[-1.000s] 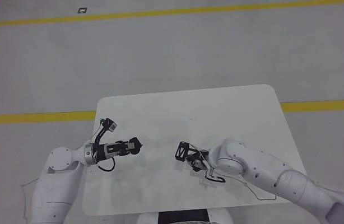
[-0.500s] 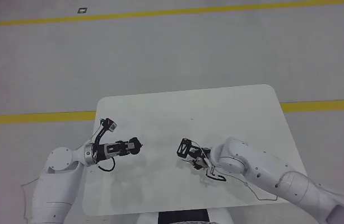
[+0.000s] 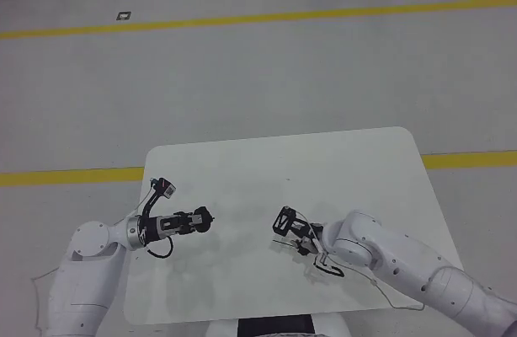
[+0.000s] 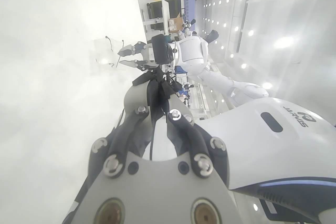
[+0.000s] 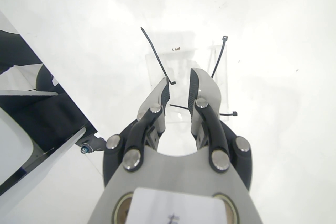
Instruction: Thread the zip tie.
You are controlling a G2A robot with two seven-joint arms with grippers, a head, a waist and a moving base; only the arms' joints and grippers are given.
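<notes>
Hovering open, right gripper [image 5: 179,78] straddles a zip tie [image 5: 179,106] lying crosswise beneath it, seemingly to pinch it; left gripper [image 4: 155,83] sits closed.

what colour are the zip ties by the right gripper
The zip ties are black, clearest in the right wrist view against the white table.
</notes>
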